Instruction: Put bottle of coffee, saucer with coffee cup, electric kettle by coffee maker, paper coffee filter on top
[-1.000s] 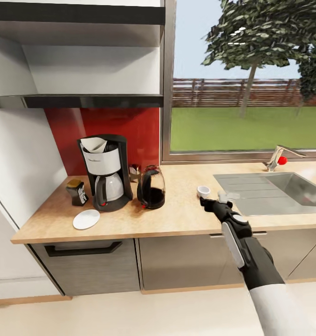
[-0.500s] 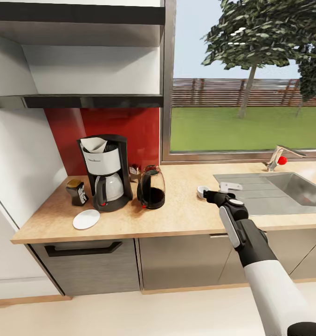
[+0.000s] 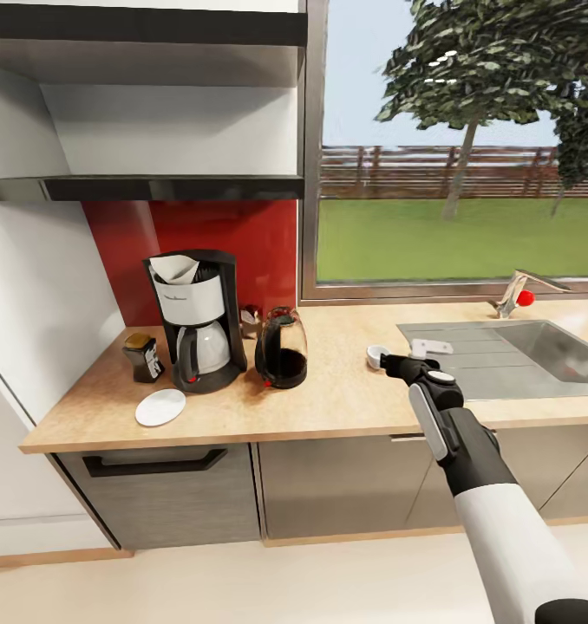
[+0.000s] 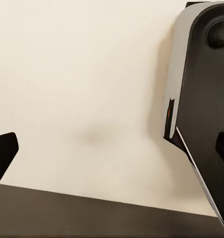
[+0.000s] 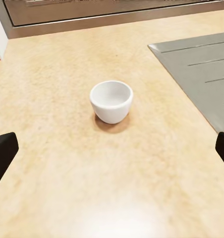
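Note:
The black coffee maker (image 3: 196, 322) stands on the countertop (image 3: 329, 399) at the back left, with the white paper coffee filter (image 3: 174, 269) in its top. Left of it is the bottle of coffee (image 3: 143, 356). The white saucer (image 3: 161, 406) lies bare in front of it, and the dark electric kettle (image 3: 282, 348) stands to its right. The white coffee cup (image 3: 377, 353) (image 5: 111, 101) sits upright farther right. My right gripper (image 3: 407, 356) (image 5: 113, 151) is open just short of the cup, not touching it. My left gripper (image 4: 112, 148) is open over pale floor. The black kitchen shelf (image 3: 155, 187) hangs above.
A steel sink (image 3: 502, 351) with a faucet (image 3: 515, 296) is set into the counter just right of my right gripper. A window runs behind the counter. A white wall panel bounds the counter at the left, and grey cabinets sit below.
My right arm has reached forward and slightly up, bringing the open gripper close to the cup. Over the last half second it has barely moved. Nothing on the counter has shifted.

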You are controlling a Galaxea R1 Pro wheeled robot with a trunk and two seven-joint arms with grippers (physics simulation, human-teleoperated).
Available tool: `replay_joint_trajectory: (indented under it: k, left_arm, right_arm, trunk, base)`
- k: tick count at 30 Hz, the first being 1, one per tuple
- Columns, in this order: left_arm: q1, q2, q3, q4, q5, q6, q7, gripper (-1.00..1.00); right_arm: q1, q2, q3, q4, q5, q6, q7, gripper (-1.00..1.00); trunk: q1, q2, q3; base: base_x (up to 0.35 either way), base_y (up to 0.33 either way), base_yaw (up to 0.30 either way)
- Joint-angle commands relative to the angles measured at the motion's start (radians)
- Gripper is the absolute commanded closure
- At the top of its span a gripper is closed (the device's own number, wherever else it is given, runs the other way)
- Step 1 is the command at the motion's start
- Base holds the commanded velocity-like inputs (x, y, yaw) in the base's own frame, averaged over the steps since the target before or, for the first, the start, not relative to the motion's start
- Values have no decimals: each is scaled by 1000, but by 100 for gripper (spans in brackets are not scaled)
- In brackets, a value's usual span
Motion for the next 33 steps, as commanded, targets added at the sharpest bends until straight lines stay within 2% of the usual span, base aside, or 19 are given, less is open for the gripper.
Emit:
replay_joint_trajectory:
  k: [1, 8, 19, 26, 33]
  left_arm:
    - [2, 0, 6, 0, -10, 5, 0, -100]
    - [8, 22, 9, 40, -9, 20, 2, -100]
    - [9, 25, 0, 92, -10, 78, 20, -100]
    - [9, 21, -3, 92, -11, 117, 56, -100]
    - [9, 19, -6, 92, -11, 156, 61, -100]
  right_arm:
    - [-1, 2, 4, -3, -10, 4, -10, -100]
    - [-1, 37, -3, -16, -5, 11, -15, -100]
    - [-1, 43, -1, -27, 2, 34, -28, -100]
    - [-1, 42, -1, -31, -1, 73, -67, -100]
    - [-1, 39, -5, -32, 0, 113, -81, -100]
  trunk:
    - [1, -2, -2]
    - [1, -2, -2]
    - [1, -2, -2]
    - [1, -2, -2]
    - [1, -2, -2]
  base:
    - [0, 0, 0]
    - [0, 0, 0]
    - [25, 0, 0]
    - [282, 0, 0]
    - [330, -24, 0]
